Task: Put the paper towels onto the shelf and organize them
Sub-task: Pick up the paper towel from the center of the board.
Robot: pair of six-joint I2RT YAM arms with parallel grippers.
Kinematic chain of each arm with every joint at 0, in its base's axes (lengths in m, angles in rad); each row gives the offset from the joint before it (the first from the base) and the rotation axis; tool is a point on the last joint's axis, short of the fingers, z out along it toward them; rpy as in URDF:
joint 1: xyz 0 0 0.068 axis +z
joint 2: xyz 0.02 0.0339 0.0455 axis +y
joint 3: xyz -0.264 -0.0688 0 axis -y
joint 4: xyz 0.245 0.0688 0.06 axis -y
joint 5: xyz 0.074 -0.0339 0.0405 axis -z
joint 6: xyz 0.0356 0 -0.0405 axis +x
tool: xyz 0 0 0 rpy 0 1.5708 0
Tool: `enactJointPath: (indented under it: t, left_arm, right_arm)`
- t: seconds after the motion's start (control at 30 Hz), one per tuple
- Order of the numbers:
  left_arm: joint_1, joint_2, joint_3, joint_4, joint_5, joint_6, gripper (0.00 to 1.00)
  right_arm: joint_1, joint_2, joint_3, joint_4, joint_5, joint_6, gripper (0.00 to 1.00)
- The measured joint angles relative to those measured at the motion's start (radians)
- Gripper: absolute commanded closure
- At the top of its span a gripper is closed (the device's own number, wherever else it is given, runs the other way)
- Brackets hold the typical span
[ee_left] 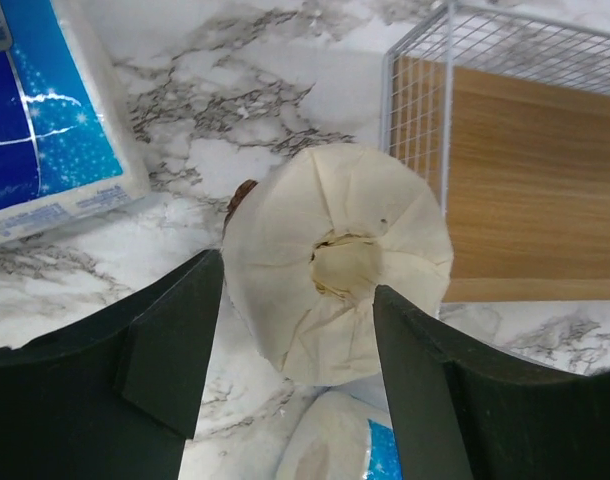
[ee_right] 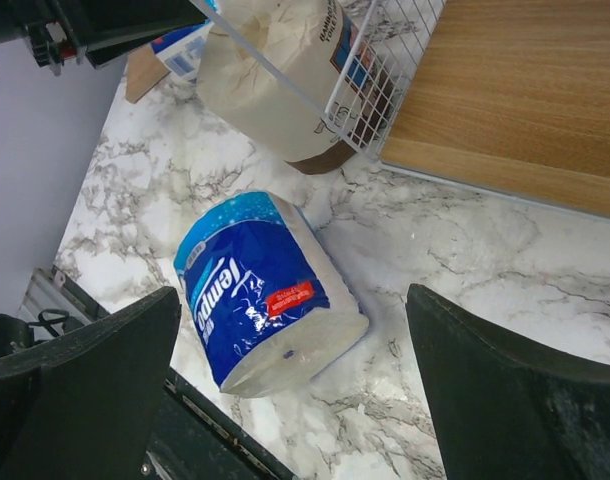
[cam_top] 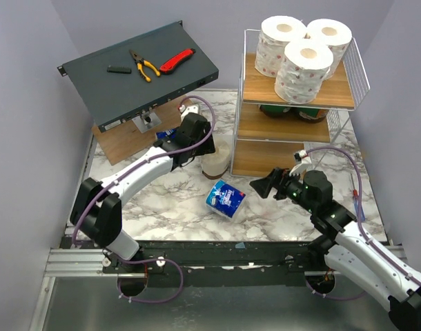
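Observation:
A plain cream paper towel roll [ee_left: 335, 260] stands on the marble table by the shelf's [cam_top: 246, 83] lower left corner. My left gripper [ee_left: 298, 280] reaches down over it, jaws open, one finger at its left edge, the other over its top. Three white pink-printed rolls [cam_top: 301, 48] sit on the top tier and green-wrapped rolls [cam_top: 293, 110] on the middle tier. A blue-and-white pack [ee_right: 265, 290] lies on its side below my right gripper [ee_right: 293, 330], which hangs open and empty above it. Another blue pack [ee_left: 45, 110] lies to the left of the cream roll.
A slanted dark grey metal box [cam_top: 138, 65] at the back left carries pliers [cam_top: 144, 65], a red knife [cam_top: 177, 61] and a small black piece [cam_top: 119, 69]. A wooden board [cam_top: 124, 141] lies under it. The shelf's bottom board [ee_right: 525, 90] is bare.

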Motion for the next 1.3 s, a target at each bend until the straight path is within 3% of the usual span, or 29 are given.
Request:
enactJointPath:
  t: [0.17, 0.53, 1.03, 1.3]
  left_arm:
    - [0.015, 0.092, 0.078, -0.071, 0.007, -0.017, 0.37]
    - [0.021, 0.168, 0.097, -0.113, 0.024, -0.025, 0.45]
    - [0.025, 0.195, 0.090, -0.107, 0.061, -0.032, 0.90]
    - [0.026, 0.141, 0.045, -0.123, 0.060, -0.020, 0.98]
  right_arm:
    - [0.000, 0.009, 0.003, -0.025, 0.012, -0.001, 0.03]
    - [0.000, -0.009, 0.003, -0.053, 0.034, 0.000, 0.03]
    - [0.000, -0.010, 0.015, -0.092, 0.057, -0.002, 0.03]
    - [0.000, -0.031, 0.051, -0.106, 0.076, -0.010, 0.03]
